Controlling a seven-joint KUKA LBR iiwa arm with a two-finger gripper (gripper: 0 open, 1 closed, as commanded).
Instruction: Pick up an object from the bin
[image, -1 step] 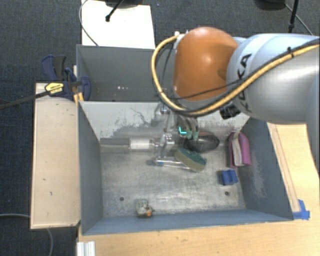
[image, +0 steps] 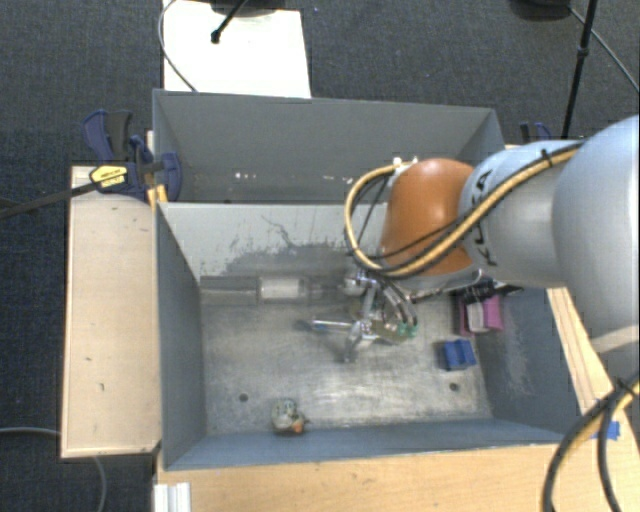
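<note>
My gripper (image: 362, 326) hangs low over the middle of the bin floor, under the orange wrist cover. A small green thing (image: 403, 330) lies right beside it on its right, partly hidden by it. A blue block (image: 456, 354) rests on the floor further to the right. A purple and pink thing (image: 482, 315) lies beyond that against the right wall.
A pale grey cylinder (image: 280, 290) lies along the foot of the back wall, left of the gripper. A small round mottled thing (image: 287, 417) sits at the front wall. The arm and its cables cover the bin's right rear part.
</note>
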